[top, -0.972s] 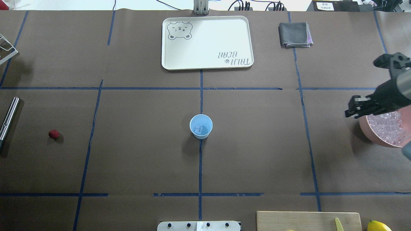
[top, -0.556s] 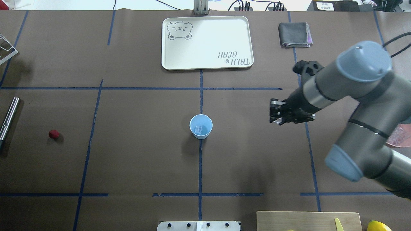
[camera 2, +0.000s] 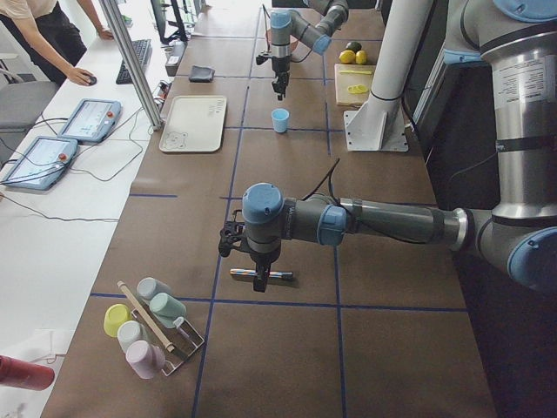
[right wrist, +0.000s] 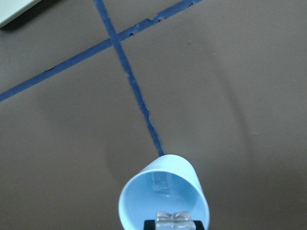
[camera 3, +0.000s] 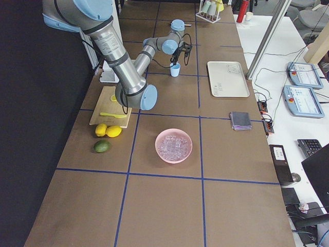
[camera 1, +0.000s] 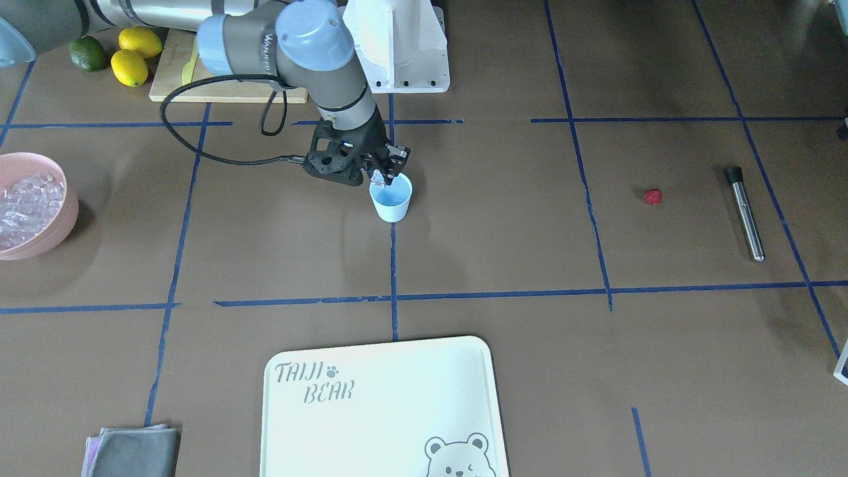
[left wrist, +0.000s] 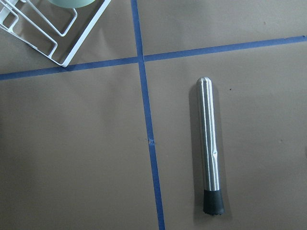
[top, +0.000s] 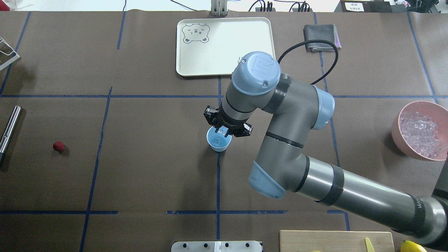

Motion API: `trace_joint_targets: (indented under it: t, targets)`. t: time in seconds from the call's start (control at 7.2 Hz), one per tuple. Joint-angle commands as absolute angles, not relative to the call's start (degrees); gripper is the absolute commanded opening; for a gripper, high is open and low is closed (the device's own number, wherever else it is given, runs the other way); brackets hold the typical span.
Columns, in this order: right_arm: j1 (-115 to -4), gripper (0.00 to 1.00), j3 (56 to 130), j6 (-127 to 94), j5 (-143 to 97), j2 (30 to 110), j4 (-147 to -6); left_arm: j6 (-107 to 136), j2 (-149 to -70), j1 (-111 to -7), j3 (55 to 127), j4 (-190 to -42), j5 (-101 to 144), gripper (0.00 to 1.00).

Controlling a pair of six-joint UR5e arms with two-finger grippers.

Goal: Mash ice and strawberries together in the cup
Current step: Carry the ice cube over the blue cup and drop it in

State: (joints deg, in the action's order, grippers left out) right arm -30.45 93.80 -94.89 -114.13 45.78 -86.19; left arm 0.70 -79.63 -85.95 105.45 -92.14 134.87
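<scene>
Ice cube pinched in right gripper over cup; second cube already inside. Ice-loading step; next needed release, then strawberry fetch. Left gripper: empty, still above the steel muddler; couldn't tell if open or closed.

Right arm: grey tubular links, matt to polished, banded by black rings and joined by rounded pale-blue joint caps; the topmost cap bears an embossed logo and small screws. White lettering marks one link. A black cable loops from the wrist. Right gripper: black. Left arm: same grey-and-blue build. Base column: white, with a bolted foot.
</scene>
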Motion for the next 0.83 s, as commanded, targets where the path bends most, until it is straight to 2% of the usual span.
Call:
trace_joint_targets:
  t: [0.0, 0.14, 0.28, 0.56, 0.69]
  targets:
    - [-29.4, 0.06, 91.1, -95.6, -112.6, 43.8, -84.1, 0.7, -79.6, -86.0, 105.6, -92.1, 134.9, 1.0]
    - [-29.3, 0.61, 91.1, -95.6, -112.6, 43.9, -84.1, 0.7, -79.6, -86.0, 105.6, -92.1, 134.9, 1.0]
    - [-29.3, 0.73, 91.1, -95.7, -112.6, 44.0, -84.1, 0.7, -79.6, -86.0, 105.6, -92.1, 134.9, 1.0]
    - [-29.3, 0.76, 91.5, -95.8, -112.8, 44.2, -84.2, 0.7, -79.6, -86.0, 105.6, -92.1, 134.9, 1.0]
    - [-29.4, 0.83, 91.8, -95.6, -113.0, 44.3, -84.3, 0.7, -79.6, -86.0, 105.6, -92.1, 134.9, 1.0]
